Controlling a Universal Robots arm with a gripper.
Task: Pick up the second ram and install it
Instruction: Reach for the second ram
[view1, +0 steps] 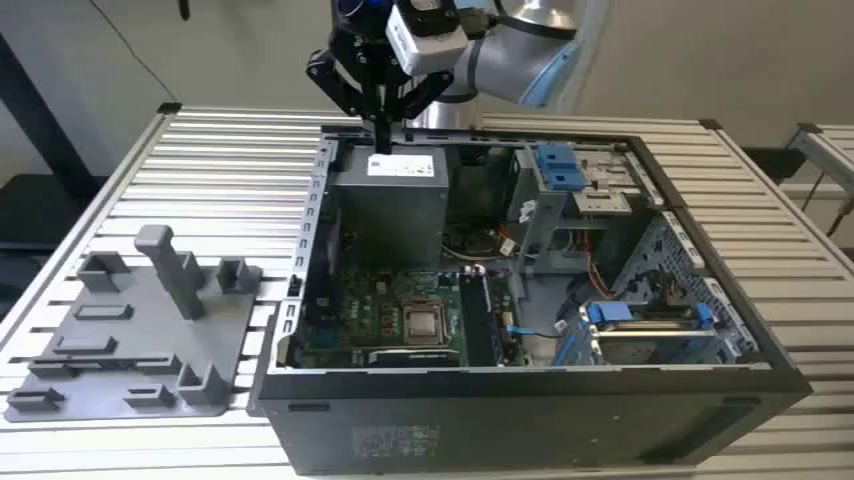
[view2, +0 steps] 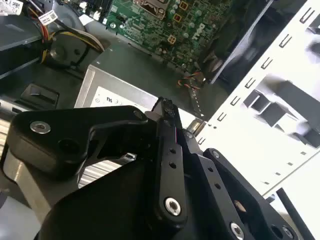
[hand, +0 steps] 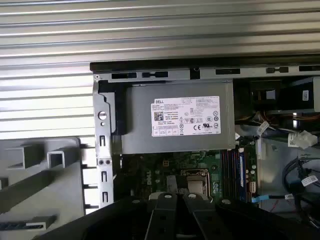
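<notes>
ram: thin dark board; what looks like its end (view2: 165, 106) shows between the fingertips in the second wrist view, though little of it is clear
where: up in the air over the psu (view1: 387, 190), at the far end of the open case (view1: 534, 410), well apart from the slots (view1: 477, 320) on the board (view1: 380, 315)
handling: my guess is light and stiff, but brittle; the chips and the contact edge should not be squeezed or scraped
hold: best on the flat faces near the top edge, the contact edge left free and pointing down
gripper (view1: 383, 118): fingers drawn close together, pointing straight down, seemingly pinching the ram; it touches nothing else
slip risk: smooth faces and a narrow pinch, so the ram could tilt if it is knocked
fixture (view1: 134, 340): grey tray on the table at the exterior view's left, well apart from the gripper
</notes>
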